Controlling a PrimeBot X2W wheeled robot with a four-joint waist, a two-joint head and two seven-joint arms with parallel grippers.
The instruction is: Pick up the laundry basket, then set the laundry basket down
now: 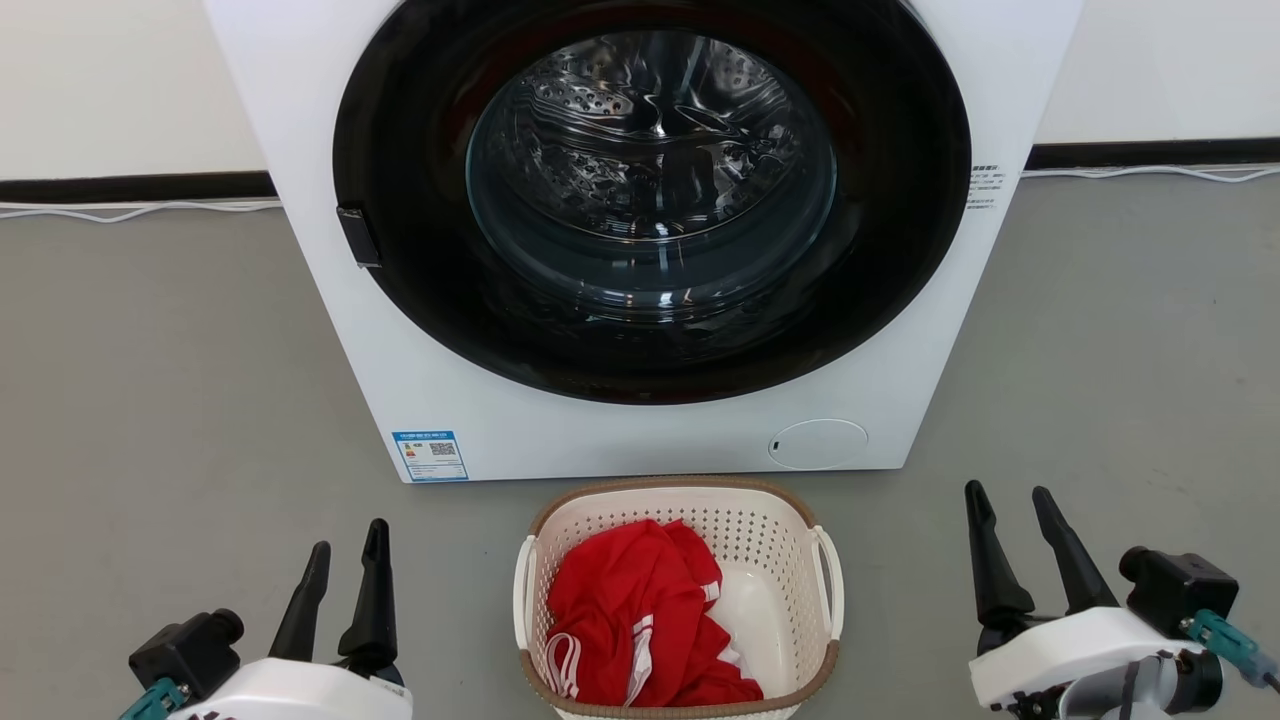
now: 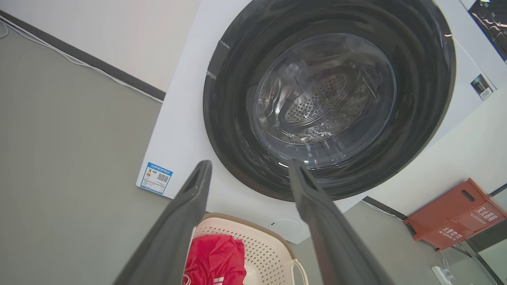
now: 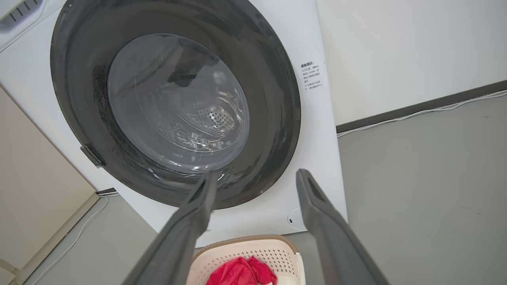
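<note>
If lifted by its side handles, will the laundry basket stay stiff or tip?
The laundry basket looks like perforated moulded plastic, so it should probably keep its shape. It holds little, a red garment, so it is likely light. The garment lies mostly leftward, so it may tilt slightly.

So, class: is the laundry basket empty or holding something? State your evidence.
Holding something, partly filled: a red garment with white stripes lies bunched inside the laundry basket, whose perforated walls show bare above it.
</note>
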